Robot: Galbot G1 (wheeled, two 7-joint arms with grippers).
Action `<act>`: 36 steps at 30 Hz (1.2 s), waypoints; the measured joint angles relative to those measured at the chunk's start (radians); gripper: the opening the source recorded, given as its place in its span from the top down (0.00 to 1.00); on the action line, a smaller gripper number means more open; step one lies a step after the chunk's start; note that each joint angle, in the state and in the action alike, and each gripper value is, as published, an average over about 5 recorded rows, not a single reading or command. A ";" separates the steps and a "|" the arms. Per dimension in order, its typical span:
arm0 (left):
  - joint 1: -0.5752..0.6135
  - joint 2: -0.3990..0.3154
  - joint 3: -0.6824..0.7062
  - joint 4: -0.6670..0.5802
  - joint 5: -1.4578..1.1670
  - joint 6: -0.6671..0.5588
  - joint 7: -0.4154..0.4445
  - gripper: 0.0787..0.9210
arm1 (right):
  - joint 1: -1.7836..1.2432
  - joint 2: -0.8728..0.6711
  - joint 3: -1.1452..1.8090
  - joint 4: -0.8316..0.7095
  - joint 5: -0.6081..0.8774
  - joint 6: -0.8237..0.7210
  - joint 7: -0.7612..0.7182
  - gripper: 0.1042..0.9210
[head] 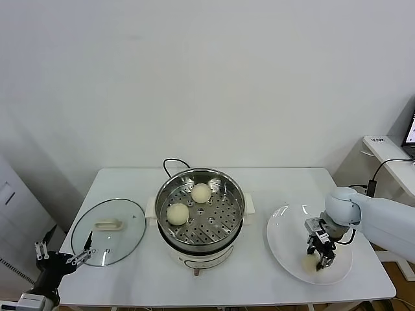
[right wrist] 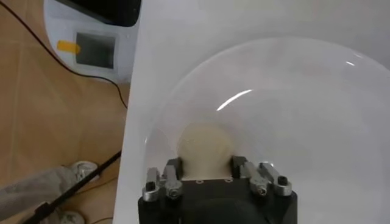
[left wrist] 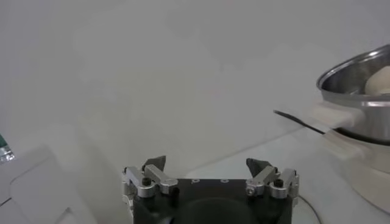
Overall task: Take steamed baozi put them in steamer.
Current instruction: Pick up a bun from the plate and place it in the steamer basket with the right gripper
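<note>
Two steamed baozi lie on the perforated floor of the steamer at the table's middle. One more baozi rests on the white plate at the right. My right gripper is down on that plate, its fingers at both sides of the bun, closing on it. The baozi still touches the plate. My left gripper hangs open and empty off the table's front left corner, and shows open in the left wrist view.
A round glass lid with a white handle lies flat left of the steamer. A black cord runs behind the pot. The steamer rim shows in the left wrist view. A white desk stands far right.
</note>
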 measured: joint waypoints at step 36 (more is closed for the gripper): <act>-0.002 -0.021 -0.040 -0.028 -0.020 0.012 -0.001 0.12 | 0.370 0.546 -0.006 0.075 -0.021 0.476 -0.066 0.62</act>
